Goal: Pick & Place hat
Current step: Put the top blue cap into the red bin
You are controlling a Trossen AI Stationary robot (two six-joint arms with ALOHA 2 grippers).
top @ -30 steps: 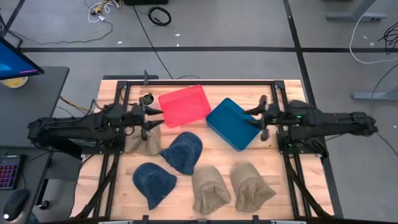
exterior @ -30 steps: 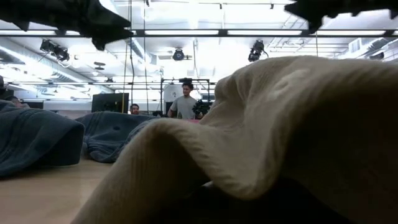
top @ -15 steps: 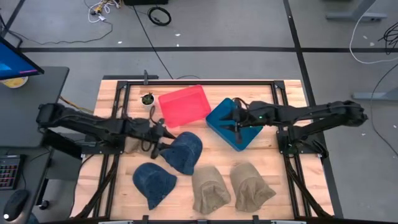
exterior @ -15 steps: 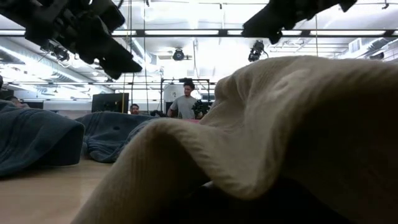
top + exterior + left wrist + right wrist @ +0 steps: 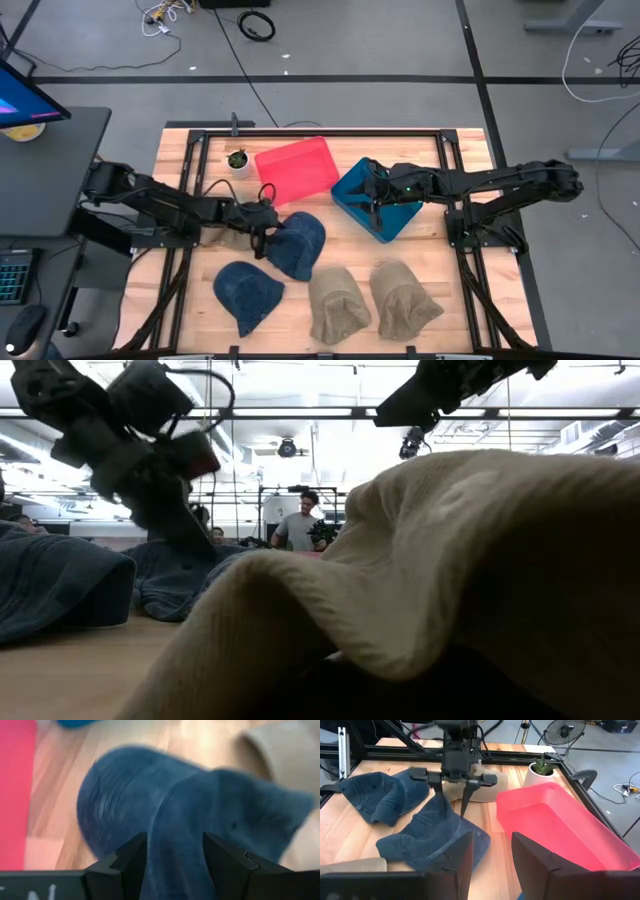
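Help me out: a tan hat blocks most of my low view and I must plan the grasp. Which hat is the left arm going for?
Observer: The left gripper is at the edge of the dark blue hat that lies nearest the red bin.
Operator: Jaws open or shut?
Observer: Open. The left wrist view shows them lined up either side of a fold of that hat.
Operator: And the right arm?
Observer: The right gripper hangs open over the blue bin, holding nothing.
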